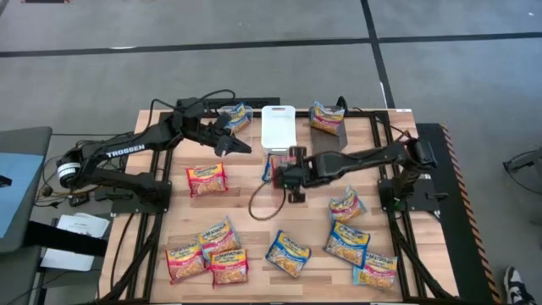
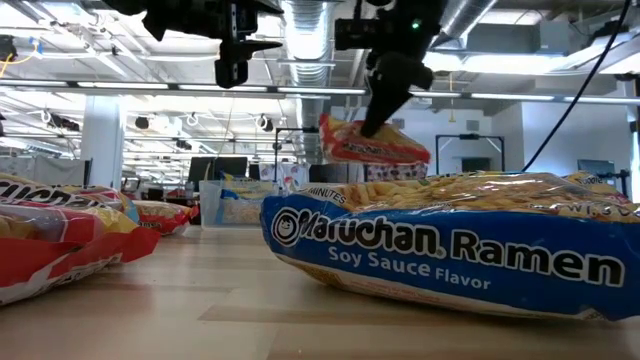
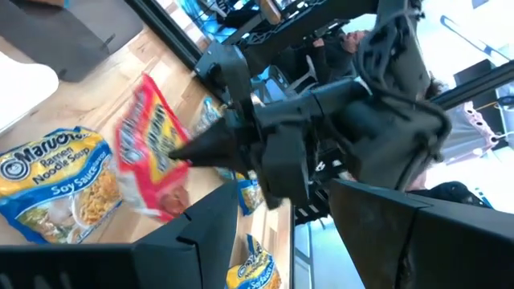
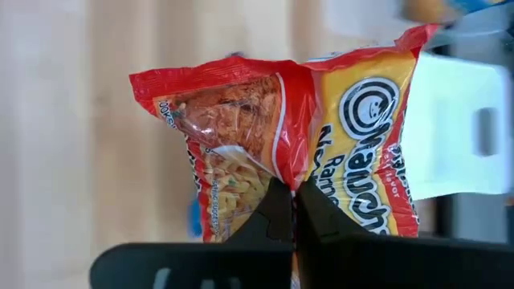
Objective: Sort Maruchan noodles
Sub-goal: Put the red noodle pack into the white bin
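My right gripper hangs over the table's middle, shut on a red-trimmed Maruchan noodles packet, which is lifted off the wood. A blue-trimmed packet lies flat on the table just beneath it. My left gripper stays open in the air at the far left of the middle, near the clear bin, and holds nothing. More packets lie flat on the table: one red, and several across the near half. My right gripper pinches the red packet between its two fingers on a crease in its wrapper, where the film bunches into a fold. The fingers slant down from the table's right. The packet hangs tilted below the fingertips, clear of the table.
A white bin stands at the far middle. A dark grey bin to its right carries a packet. Red packets lie near left, blue ones near right. A cable loop hangs from my right arm over mid-table. A blue packet fills the low view.
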`<state>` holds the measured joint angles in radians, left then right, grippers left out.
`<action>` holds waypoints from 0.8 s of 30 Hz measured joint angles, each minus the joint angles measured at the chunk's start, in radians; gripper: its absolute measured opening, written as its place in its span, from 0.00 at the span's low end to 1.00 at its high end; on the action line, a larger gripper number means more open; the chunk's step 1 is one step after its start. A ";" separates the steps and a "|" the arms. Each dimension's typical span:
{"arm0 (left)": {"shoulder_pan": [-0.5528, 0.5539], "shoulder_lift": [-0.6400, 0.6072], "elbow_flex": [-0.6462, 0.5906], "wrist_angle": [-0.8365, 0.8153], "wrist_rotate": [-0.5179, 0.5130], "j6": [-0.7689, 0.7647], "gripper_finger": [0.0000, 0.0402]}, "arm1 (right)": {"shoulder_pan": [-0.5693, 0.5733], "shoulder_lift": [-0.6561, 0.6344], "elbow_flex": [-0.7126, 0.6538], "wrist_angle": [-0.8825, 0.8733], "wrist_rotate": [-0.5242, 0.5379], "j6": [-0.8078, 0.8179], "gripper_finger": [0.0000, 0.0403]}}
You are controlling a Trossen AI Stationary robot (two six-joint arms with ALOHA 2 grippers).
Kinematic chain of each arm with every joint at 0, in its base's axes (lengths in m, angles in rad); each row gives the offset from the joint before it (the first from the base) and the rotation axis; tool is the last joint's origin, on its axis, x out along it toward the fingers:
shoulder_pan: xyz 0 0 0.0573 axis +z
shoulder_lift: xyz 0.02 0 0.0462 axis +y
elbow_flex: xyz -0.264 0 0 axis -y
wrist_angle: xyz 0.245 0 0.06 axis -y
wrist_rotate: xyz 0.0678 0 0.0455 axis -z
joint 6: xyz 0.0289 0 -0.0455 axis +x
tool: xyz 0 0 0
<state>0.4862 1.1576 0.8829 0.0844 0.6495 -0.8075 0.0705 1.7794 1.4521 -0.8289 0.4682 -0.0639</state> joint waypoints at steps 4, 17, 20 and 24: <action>0.018 0.000 0.000 0.024 0.003 0.019 0.46 | -0.071 0.000 0.026 0.011 0.006 -0.069 0.01; 0.081 -0.007 0.000 0.043 -0.001 0.108 0.46 | -0.314 0.011 0.029 0.313 0.007 -0.365 0.01; 0.092 -0.007 0.000 0.042 -0.001 0.111 0.46 | -0.359 0.011 0.029 0.385 0.007 -0.411 0.01; 0.099 -0.007 0.000 0.042 -0.003 0.125 0.46 | -0.413 0.011 0.029 0.449 0.004 -0.468 0.01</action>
<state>0.5854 1.1503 0.8832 0.1268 0.6463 -0.6825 -0.3426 1.7905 1.4811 -0.3794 0.4725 -0.5318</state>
